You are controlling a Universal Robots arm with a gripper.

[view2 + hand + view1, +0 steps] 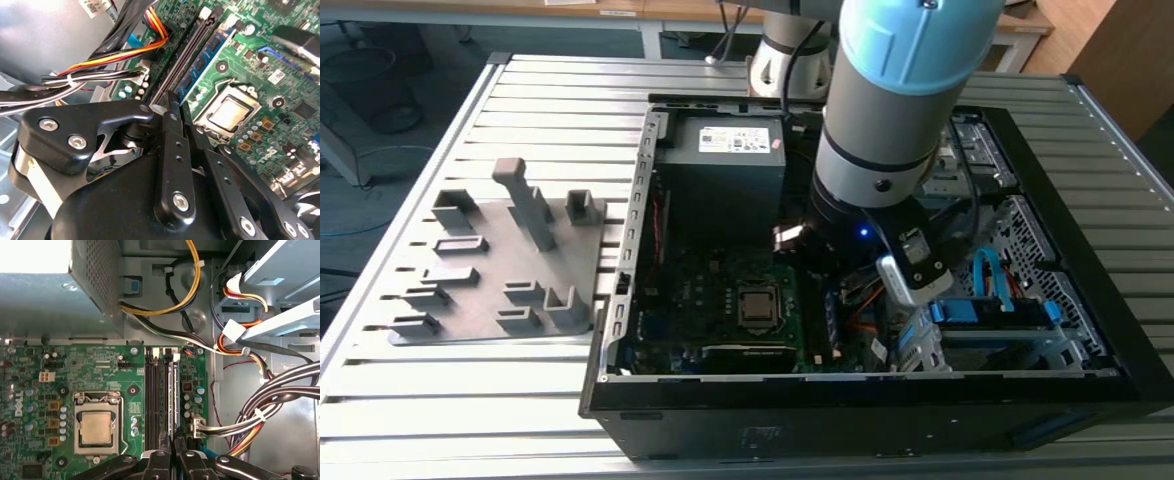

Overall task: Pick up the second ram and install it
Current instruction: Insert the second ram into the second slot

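- Dark-green motherboard (100, 365) lies directly under the gripper (172, 447), inside the open computer case (854, 410).
- Arm (894, 100) reaches down into the case in the exterior view; the wrist sits low over the board.
- Gripper: the fingers are drawn in close, one on each side of the second ram (175, 395), and grip it near the middle.
- Second ram stands on edge in line with the slot row and runs straight away from the fingertips (163, 442) on both sides. In the second wrist view it shows black chips along its face (205, 60), just past the gripper (180, 112).
- I cannot tell whether the stick is fully seated.
- Two empty black slots (149, 400) run parallel, just beside the gripped stick, on the processor side.
- Processor socket (96, 427) with its metal frame is near the gripper, to one side, past those slots.
- Grey power supply box (45, 305) is well beyond the fingertips, past the far board edge.
- Bundled cables (280, 390) hang on the gripper's other side, apart from the stick.
- Grey holder tray (494, 270) rests on the slatted table (454, 420), outside the case and well apart from the gripper.
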